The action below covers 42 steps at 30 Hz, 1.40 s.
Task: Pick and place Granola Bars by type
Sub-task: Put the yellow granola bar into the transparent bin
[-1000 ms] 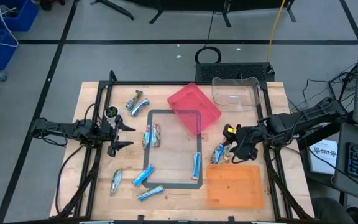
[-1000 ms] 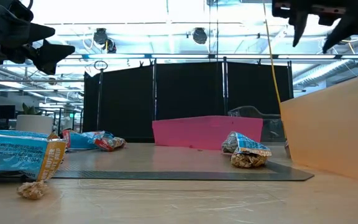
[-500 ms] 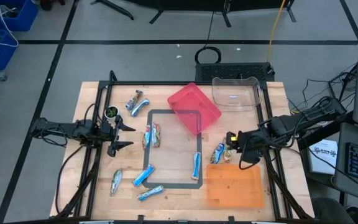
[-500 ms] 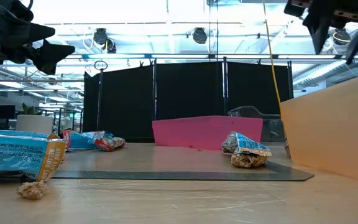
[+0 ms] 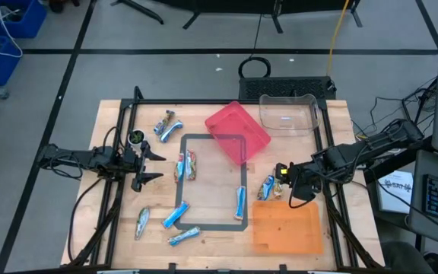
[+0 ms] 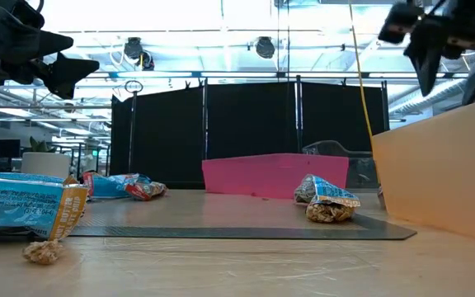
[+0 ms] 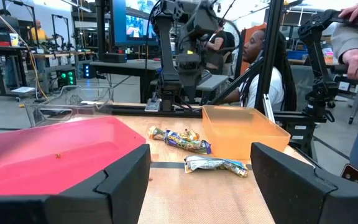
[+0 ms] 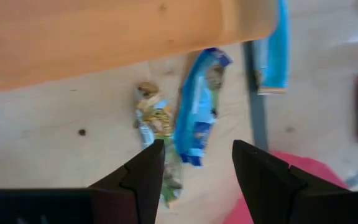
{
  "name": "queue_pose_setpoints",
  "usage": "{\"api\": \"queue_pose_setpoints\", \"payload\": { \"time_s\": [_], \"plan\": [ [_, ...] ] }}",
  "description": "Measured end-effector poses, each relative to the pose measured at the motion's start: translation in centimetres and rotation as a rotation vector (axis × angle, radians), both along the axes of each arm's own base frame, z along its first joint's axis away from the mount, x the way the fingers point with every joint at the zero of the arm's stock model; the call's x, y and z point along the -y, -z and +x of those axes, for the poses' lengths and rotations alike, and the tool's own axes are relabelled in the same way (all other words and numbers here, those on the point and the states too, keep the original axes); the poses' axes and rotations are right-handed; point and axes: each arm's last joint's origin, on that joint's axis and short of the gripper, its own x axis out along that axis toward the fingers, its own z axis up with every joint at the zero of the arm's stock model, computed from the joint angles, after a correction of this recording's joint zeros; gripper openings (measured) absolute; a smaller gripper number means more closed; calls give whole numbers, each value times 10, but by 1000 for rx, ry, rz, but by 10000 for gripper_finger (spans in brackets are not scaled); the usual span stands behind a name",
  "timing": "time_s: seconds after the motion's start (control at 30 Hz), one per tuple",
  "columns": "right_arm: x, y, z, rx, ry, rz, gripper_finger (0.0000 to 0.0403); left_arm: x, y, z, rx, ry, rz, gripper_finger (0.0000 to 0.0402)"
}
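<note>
With its dark fingers spread, the right gripper [image 8: 194, 177] hangs above a blue foil-wrapped granola bar [image 8: 196, 109] beside the orange plastic bin [image 5: 286, 227], probably lining up a grasp, while the open left gripper [image 5: 152, 164] waits far across the wooden table [image 5: 211, 190].

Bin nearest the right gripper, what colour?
Orange, translucent bin; right gripper hovers open just beyond its edge. Shows best in the high view.

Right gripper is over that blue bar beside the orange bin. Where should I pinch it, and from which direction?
Pinch the blue bar across its narrow middle, coming straight down. It lies flat, long and thin. The open right gripper is still well above it; keep clear of the greenish bar alongside and the orange bin.
</note>
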Motion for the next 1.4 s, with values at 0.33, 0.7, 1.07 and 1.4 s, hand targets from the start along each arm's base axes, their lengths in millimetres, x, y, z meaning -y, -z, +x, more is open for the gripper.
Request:
{"api": "queue_pose_setpoints", "payload": {
  "time_s": [0.33,0.7,1.07,1.4],
  "plan": [
    [-2,21,7,1,24,15,198,0,0,0,0,0,0,279],
    [-2,38,21,-52,7,31,251,0,0,0,0,0,0,284],
    [9,65,22,-110,-21,-15,251,0,0,0,0,0,0,278],
    [12,78,18,-126,-45,-16,251,0,0,0,0,0,0,286]
  ]
}}
